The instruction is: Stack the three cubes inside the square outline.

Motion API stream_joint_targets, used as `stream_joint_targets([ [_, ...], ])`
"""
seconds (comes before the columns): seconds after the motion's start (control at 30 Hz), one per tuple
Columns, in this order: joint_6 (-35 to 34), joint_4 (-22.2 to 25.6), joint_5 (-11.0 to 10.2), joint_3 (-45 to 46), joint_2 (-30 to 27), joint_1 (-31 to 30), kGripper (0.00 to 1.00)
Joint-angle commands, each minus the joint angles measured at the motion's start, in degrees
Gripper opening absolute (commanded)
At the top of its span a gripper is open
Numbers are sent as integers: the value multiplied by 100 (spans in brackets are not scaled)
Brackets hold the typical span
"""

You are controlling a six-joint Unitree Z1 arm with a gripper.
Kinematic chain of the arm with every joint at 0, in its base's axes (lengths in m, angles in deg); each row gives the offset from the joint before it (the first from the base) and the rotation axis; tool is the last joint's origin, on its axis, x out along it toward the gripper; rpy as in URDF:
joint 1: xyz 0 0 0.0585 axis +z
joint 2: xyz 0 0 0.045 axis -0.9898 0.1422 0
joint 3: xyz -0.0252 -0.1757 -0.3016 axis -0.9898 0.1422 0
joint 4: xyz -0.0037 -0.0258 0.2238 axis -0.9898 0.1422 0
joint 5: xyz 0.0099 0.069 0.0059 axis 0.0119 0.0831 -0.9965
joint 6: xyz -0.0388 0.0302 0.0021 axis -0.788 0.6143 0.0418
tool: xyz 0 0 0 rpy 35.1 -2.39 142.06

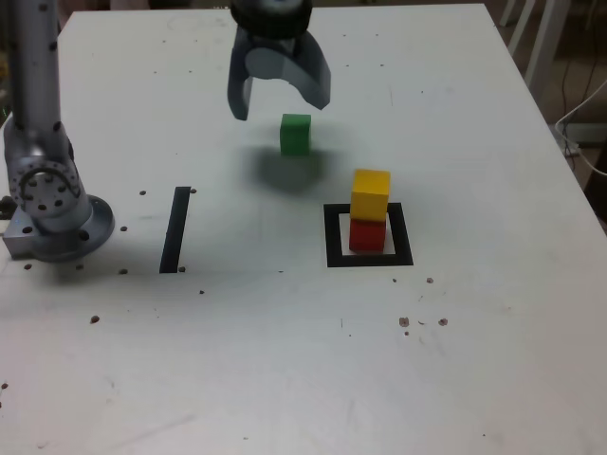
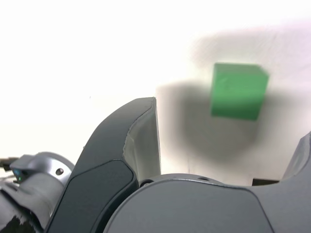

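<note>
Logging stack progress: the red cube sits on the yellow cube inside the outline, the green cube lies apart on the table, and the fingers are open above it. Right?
Not quite. The exterior view shows the yellow cube on the red cube, not the reverse. The rest holds: both inside the outline, green cube apart, gripper open above it.

Yellow cube (image 1: 371, 193) sits stacked on red cube (image 1: 367, 234) inside the black square outline (image 1: 333, 237). Green cube (image 1: 295, 134) (image 2: 238, 91) stands alone on the table, apart from the outline.
</note>
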Motion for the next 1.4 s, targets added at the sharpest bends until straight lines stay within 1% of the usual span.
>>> stream_joint_targets([
  [0.0,126,-3,7,-116,150,62,97],
  [0.13,334,23,86,-318,410,131,96],
  [0.37,655,221,345,-733,1098,206,89],
  [0.57,750,416,374,-909,1449,265,80],
  [0.67,761,481,359,-940,1525,280,72],
  [0.9,795,461,343,-964,1591,287,38],
  [1.0,868,430,393,-980,1611,287,28],
  [1.07,901,420,426,-986,1621,287,25],
  [1.37,938,421,530,-1004,1620,273,25],
])
